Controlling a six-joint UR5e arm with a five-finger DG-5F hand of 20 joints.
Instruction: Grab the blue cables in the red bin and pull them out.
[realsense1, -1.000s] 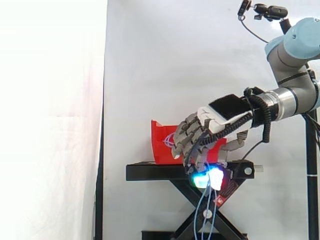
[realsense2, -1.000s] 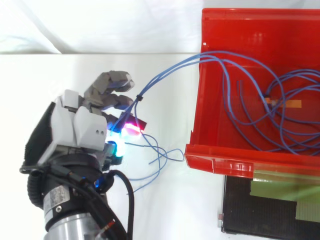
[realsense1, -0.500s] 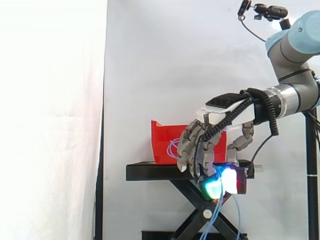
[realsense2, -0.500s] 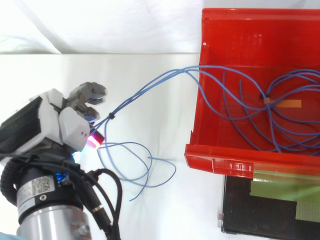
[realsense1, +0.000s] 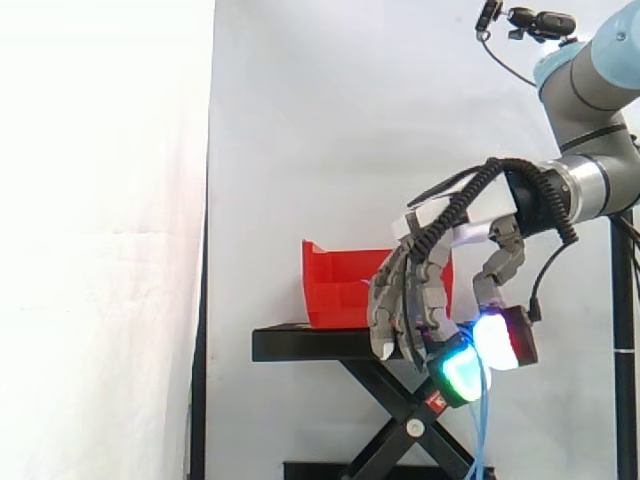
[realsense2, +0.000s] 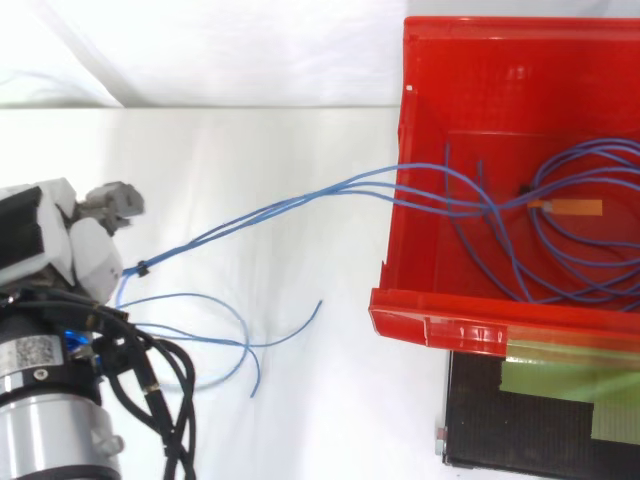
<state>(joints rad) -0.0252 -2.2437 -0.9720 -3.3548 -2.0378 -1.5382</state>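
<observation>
Hand (realsense1: 405, 300) is closed on the blue cables (realsense2: 200, 242), no question about it. In the side view its fingers curl down and inward. One pad glows greenish cyan (realsense1: 460, 368), and another right beside it glows white (realsense1: 492, 340). A couple of blue strands (realsense1: 481, 430) drop straight down from between those pads.

From the top view the hand (realsense2: 75, 250) sits at the left edge, well apart from the red bin (realsense2: 450, 320). The cables come out of it as a tight bunch, held together by a small black tie (realsense2: 143, 267) just beside the fingers. From there they run in a fairly taut line up and to the right, fanning out a bit. They cross the bin's left wall and go inside. The loose ends go the other way, curling in a slack loop (realsense2: 215, 325) over the white cloth (realsense2: 250, 140) below the stretched part.

Most of the cable length is inside the bin. It lies in big overlapping loops on the floor toward the right side, and the strands meet near a small orange tag (realsense2: 572, 207).

Side on, the bin (realsense1: 335, 290) sits on the black stand (realsense1: 310, 345). The hand hangs in front of the stand's right end, with its pads lower than the stand's top. Behind it all is the white curtain (realsense1: 300, 120).
</observation>
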